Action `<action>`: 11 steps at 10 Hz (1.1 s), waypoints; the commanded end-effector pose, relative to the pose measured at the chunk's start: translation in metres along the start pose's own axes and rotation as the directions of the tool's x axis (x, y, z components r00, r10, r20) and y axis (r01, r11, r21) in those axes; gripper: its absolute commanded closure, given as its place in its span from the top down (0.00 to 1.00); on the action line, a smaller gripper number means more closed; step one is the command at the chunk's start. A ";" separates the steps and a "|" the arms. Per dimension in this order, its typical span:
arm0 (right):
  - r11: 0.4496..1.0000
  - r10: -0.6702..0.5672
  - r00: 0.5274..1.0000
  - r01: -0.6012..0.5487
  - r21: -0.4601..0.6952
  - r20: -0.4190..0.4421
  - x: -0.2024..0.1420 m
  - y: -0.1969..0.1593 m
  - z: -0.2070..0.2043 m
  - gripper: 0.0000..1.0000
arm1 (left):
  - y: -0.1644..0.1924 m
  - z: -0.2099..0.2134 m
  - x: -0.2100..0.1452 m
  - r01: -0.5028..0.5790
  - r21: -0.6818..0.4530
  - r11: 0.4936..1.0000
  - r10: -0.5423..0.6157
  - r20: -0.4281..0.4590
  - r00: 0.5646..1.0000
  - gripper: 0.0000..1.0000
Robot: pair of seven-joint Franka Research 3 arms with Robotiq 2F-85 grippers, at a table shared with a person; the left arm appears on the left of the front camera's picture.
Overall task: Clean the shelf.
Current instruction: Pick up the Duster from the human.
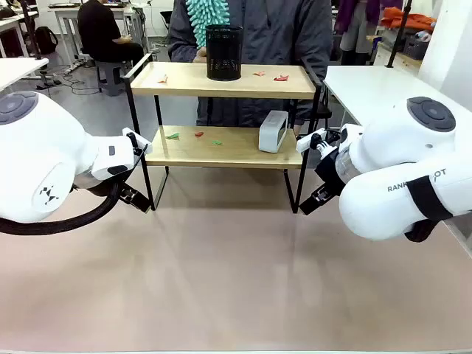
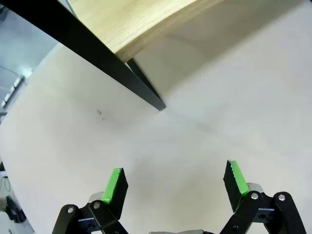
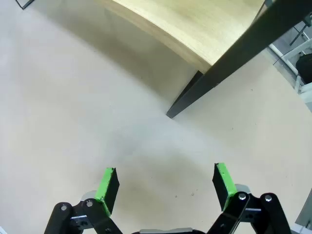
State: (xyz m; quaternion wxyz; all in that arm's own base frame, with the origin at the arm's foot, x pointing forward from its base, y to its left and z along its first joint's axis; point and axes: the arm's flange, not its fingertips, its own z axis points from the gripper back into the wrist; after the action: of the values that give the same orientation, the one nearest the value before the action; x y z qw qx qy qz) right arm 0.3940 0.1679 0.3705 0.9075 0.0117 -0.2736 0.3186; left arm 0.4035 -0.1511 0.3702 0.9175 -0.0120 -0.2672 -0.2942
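Front faces shelf (image 1: 184,81); wrist views close beside it.

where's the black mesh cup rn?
Front view: black mesh cup stands mid top board of the shelf, teal duster just above, red scraps to its right.

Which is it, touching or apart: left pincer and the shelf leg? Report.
Apart. The left wrist view shows bare table between the open left pincer and the shelf leg.

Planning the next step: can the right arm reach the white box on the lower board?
Probably yes: the right end effector is open, empty, beside the shelf's front leg, and the white box sits near that open edge.
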 end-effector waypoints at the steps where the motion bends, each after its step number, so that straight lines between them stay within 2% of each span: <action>1: 1.000 0.000 1.000 0.000 0.000 0.000 0.000 0.000 0.000 1.00 | 0.000 0.000 0.000 0.000 0.000 1.000 0.000 0.000 1.000 1.00; 11: 1.000 0.001 1.000 -0.001 0.000 0.000 0.000 0.000 0.000 1.00 | 0.000 0.000 0.000 0.000 0.000 1.000 0.000 0.000 1.000 1.00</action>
State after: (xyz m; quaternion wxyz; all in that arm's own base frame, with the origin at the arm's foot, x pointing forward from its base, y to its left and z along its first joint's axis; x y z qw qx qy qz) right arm 0.3939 0.1680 0.3705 0.9073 0.0113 -0.2735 0.3191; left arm 0.4035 -0.1511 0.3702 0.9176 -0.0121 -0.2672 -0.2940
